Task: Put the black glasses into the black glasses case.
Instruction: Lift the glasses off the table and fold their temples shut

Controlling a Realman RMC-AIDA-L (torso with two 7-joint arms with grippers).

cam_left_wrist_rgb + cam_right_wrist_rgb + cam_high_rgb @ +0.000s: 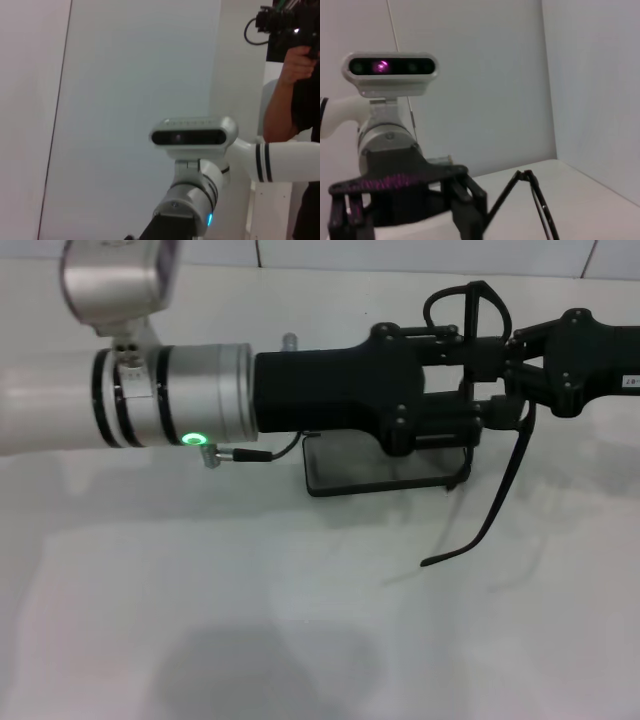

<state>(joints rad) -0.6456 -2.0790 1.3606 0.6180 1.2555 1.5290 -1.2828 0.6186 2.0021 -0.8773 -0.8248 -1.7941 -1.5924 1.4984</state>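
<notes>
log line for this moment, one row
stage: handover above case | left gripper: on black glasses | right gripper: also at frame | black glasses case: open on table, empty part visible

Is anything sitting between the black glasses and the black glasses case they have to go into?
The left tool and its black body hang right over the black glasses case, hiding most of it. The black glasses are up between the left and right tool, one temple arm dangling; part of the case's empty inside can be seen.

glasses: between both hands, above table | case: on table, beneath left hand
</notes>
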